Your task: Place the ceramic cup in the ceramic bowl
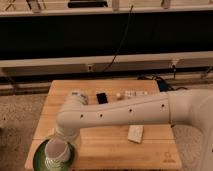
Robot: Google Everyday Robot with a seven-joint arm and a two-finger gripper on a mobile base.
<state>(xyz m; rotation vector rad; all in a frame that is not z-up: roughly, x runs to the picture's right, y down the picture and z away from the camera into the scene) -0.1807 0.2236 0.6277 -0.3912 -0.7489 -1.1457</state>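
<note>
The tool is seen at the end of the white arm, over the near left corner of the table; whether it is clenched or released cannot be told. Directly under the tool the ceramic cup is seen, inside the rim of the green ceramic bowl. To the right of the tool a pale block is laid flat, and beyond the tool a small black object is placed.

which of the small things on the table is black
The small block at the back middle of the table, behind the arm; the other pieces are whitish. The gripper is front left, at the ceramic cup over the green bowl.
</note>
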